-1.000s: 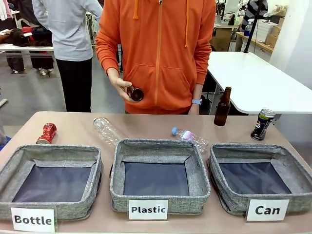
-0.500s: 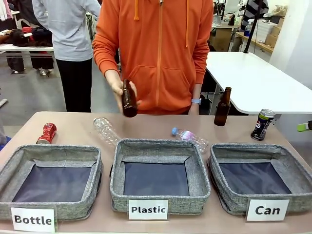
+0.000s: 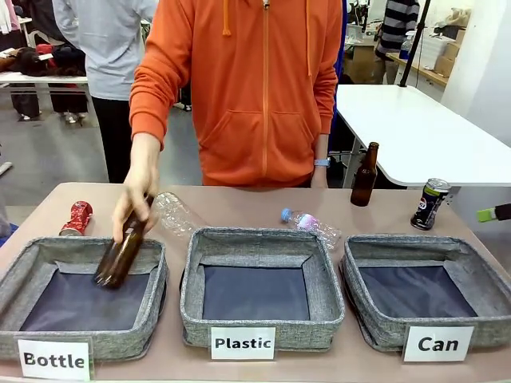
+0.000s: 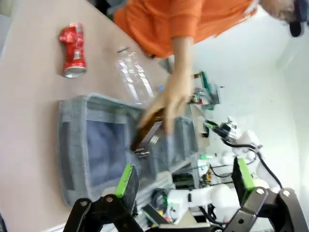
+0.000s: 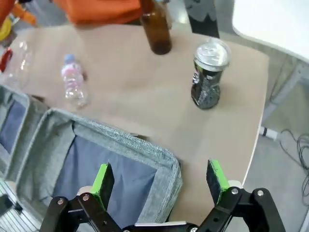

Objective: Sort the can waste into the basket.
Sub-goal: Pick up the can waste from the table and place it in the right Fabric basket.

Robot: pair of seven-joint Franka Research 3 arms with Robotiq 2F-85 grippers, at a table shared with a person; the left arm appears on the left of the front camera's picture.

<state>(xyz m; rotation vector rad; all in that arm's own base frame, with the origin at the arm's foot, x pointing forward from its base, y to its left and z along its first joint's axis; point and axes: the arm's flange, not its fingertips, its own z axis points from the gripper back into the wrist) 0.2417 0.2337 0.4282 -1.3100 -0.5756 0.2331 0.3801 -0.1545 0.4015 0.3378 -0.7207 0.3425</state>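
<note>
The black and silver can [image 3: 431, 203] stands upright at the table's far right, behind the grey basket labelled "Can" [image 3: 423, 243]. In the right wrist view my right gripper [image 5: 159, 181] hangs open over that basket's corner [image 5: 166, 162], with the can [image 5: 207, 79] a short way ahead on bare table. One green pad [image 3: 485, 214] pokes in at the front view's right edge. The red can [image 3: 77, 218] lies at the far left behind the "Bottle" basket. My left gripper [image 4: 184, 178] is open and empty, high above that basket, with the red can [image 4: 72, 50] beyond.
A person's hand holds a brown bottle [image 3: 120, 255] tilted into the "Bottle" basket [image 3: 88, 249]. The "Plastic" basket [image 3: 255, 237] sits in the middle, with two clear plastic bottles [image 3: 172, 211] [image 3: 311, 225] behind it. Another brown bottle [image 3: 365, 175] stands near the black can.
The person's hand has carried the brown bottle from chest height down and left into the "Bottle" basket. My right gripper's green pad has come in at the right edge.
</note>
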